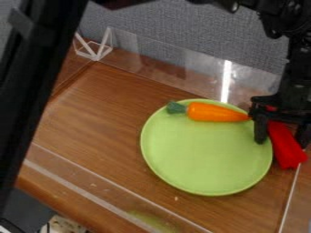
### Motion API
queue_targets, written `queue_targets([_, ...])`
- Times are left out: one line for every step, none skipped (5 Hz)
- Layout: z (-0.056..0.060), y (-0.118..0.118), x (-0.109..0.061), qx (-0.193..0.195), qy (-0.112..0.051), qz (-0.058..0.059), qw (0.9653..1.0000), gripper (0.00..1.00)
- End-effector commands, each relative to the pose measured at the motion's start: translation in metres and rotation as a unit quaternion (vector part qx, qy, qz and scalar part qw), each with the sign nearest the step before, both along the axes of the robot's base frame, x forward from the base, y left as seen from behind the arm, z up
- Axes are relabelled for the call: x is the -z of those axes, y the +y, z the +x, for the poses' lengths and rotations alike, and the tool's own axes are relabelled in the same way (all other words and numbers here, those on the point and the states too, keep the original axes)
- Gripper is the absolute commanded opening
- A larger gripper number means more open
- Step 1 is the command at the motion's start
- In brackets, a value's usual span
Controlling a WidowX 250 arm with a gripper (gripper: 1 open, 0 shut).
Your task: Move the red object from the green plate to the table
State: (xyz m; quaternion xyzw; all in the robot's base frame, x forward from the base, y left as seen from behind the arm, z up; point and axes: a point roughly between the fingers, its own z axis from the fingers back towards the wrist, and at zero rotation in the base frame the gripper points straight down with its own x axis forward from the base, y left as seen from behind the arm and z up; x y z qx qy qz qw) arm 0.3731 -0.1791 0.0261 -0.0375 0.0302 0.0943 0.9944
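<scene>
- the black gripper (282,127) hangs at the right rim of the round lime-green plate (201,159), jaws spread wide, holding nothing.
- the bright red bar-shaped block (285,146) lies at that right rim, between the jaws.
- risk: one jaw sits just beside the orange carrot (214,112); closing could nudge it.
- a shallow pinch could let the bar slip above the brown wood-grain worktop (104,105).

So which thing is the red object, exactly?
Find the big lime-green plate on the wooden table. At its right edge, under the black gripper, lies a plain bright red bar. Unlike the orange carrot nearby, it has no green top.
</scene>
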Motion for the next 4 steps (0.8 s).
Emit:
queue_targets([0.002,-0.016,0.0,0.035,-0.012,-0.013,0.9992,1.0])
queue_targets([-0.002,-0.017,0.004,0.057,-0.004,-0.011,0.9983,1.0])
queue_targets([-0.005,-0.018,0.007,0.056,0.003,-0.009,0.9984,1.0])
queue_targets([-0.008,-0.02,0.011,0.055,0.01,-0.008,0.9984,1.0])
